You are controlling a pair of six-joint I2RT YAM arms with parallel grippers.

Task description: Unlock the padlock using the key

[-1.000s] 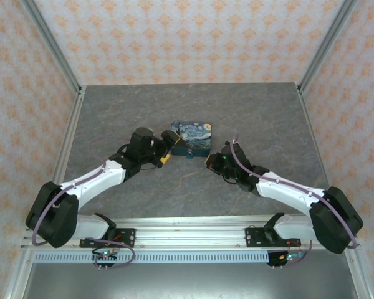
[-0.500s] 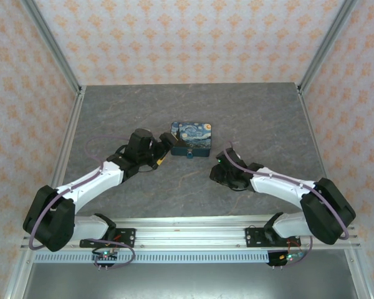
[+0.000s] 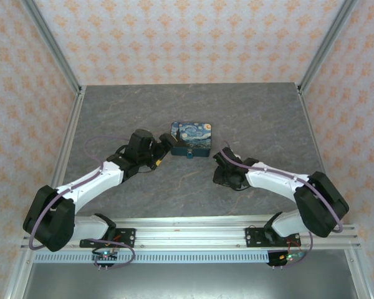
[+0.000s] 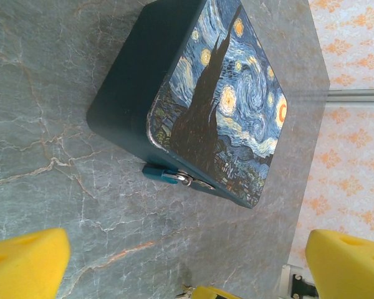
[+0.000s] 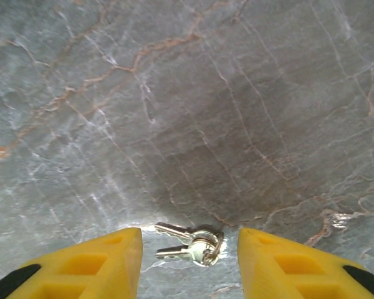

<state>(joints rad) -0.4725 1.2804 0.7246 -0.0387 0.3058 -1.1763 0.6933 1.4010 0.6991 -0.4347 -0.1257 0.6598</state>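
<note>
On the right wrist feed, my right gripper (image 5: 188, 235) is partly open, and nothing is held between its yellow pads (image 5: 100, 265). The key (image 5: 173, 230) lies flat on the grey marbled table (image 5: 237, 93), in the gap between the two fingertips and touching neither. It is one of two small silver keys on a ring (image 5: 207, 239). Both blades point toward the left-hand pad, and the ring sits nearer the right-hand one. I can't tell from here whether the pads touch the table.

From overhead, the right gripper (image 3: 222, 166) points steeply down at the table, just to the right of the box corner. The keys are too small for me to make out from up there.

The left wrist feed shows the lock. My left gripper (image 4: 187, 249) is wide open and empty, with one yellow pad at each lower corner. Ahead of it and a little left of centre, the teal padlock (image 4: 161, 173) hangs on the near side of the Starry Night box (image 4: 224, 99), with its metal shackle (image 4: 186, 180) through the box's latch. The body rests against the box wall close to the table.

Overhead, the left gripper (image 3: 164, 149) sits just beside the box's (image 3: 192, 138) left end. The padlock (image 3: 191, 154) is a small teal speck on the front edge of the box, between the two grippers.
</note>
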